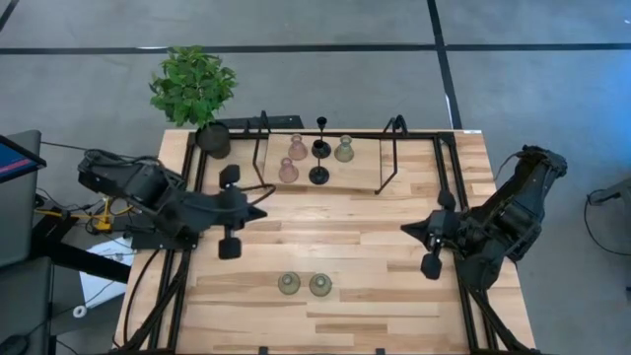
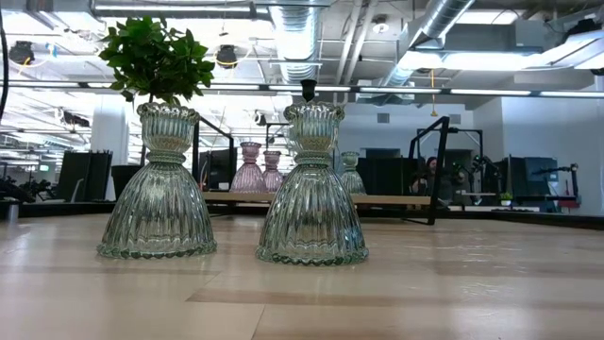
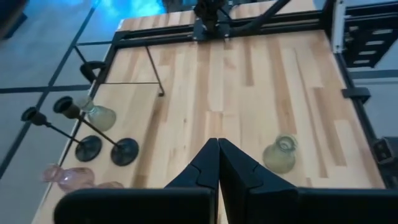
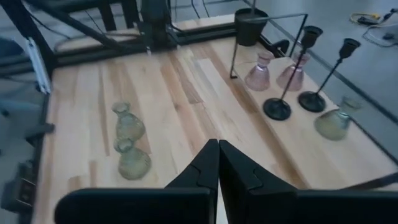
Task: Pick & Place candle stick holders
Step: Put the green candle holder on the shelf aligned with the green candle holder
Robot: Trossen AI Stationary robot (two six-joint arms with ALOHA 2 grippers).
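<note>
High view had both arms parked over the wooden counter (image 1: 335, 247) with nothing in hand: left gripper (image 1: 264, 211) at centre-left of the frame, right gripper (image 1: 406, 229) at centre-right. Both sets of fingers were closed tight on empty air, and the wrist views showed the tips pressed together.

Two olive-green glass candle holders (image 1: 304, 285) stood side by side in the lower middle of the frame, just beside each other but apart, judging by the low view. The rest sat at the top middle: two pink glass holders (image 1: 292, 159), another olive-green one (image 1: 343, 149), and two black thin-stemmed holders (image 1: 319, 148) between them, all bunched between the two tall black wire frames (image 1: 392, 153). The potted plant (image 1: 195, 91) was at the upper left corner of the counter.

What worried me:
- That back cluster was packed. Going for a pink one with the fingers spread could easily clip a black stem, and those look top-heavy enough to tip.
- The wire frames fence the group in on both sides, so a sideways approach would probably snag.
- Ribbed glass looks slippery, so a pinch on the flared bell rather than the neck might squirt it out.
- Setting a third holder down next to the front pair could knock them together.
</note>
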